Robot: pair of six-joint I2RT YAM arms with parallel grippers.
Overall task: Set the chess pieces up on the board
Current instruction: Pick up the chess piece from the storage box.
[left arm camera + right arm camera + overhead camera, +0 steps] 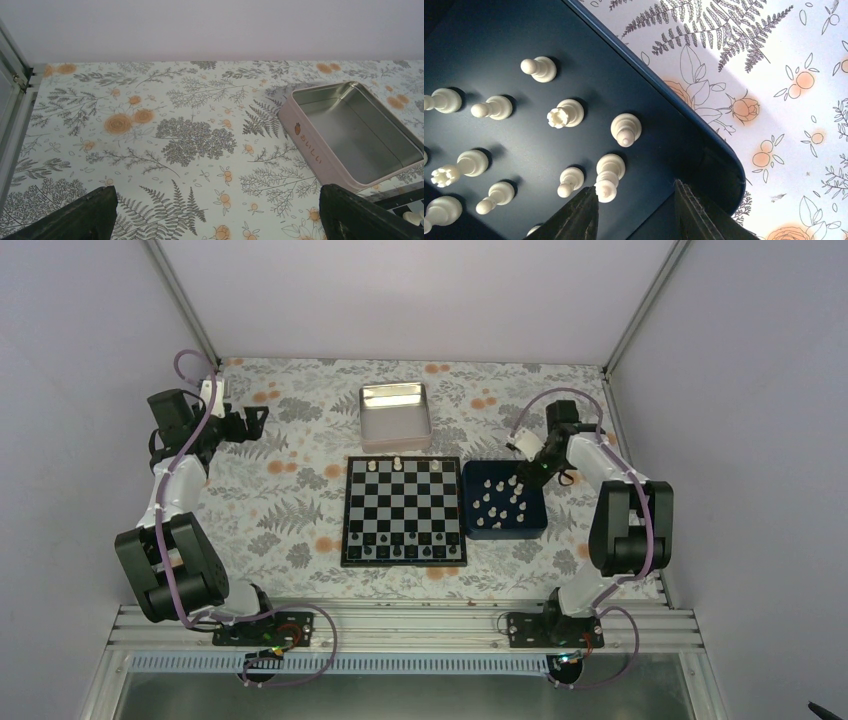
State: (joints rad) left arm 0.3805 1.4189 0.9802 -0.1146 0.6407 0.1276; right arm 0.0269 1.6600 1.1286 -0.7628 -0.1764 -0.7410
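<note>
The chequered board (404, 510) lies flat at the table's middle. Three white pieces (397, 463) stand on its far row; small dark pieces line its near row. Several white pieces (500, 502) stand in a dark blue tray (505, 534) right of the board. My right gripper (522, 477) is open and empty, low over the tray's far right corner. In the right wrist view the gripper (634, 197) has a white piece (610, 178) beside its left fingertip (583, 210). My left gripper (255, 421) is open and empty, far left, above the tablecloth (200, 150).
A shiny metal tin (394, 417) stands beyond the board; it also shows in the left wrist view (310, 145). The board's corner (395, 199) shows there at the lower right. The blue tray's wall (704, 125) runs close by the right finger. Grey walls enclose the table.
</note>
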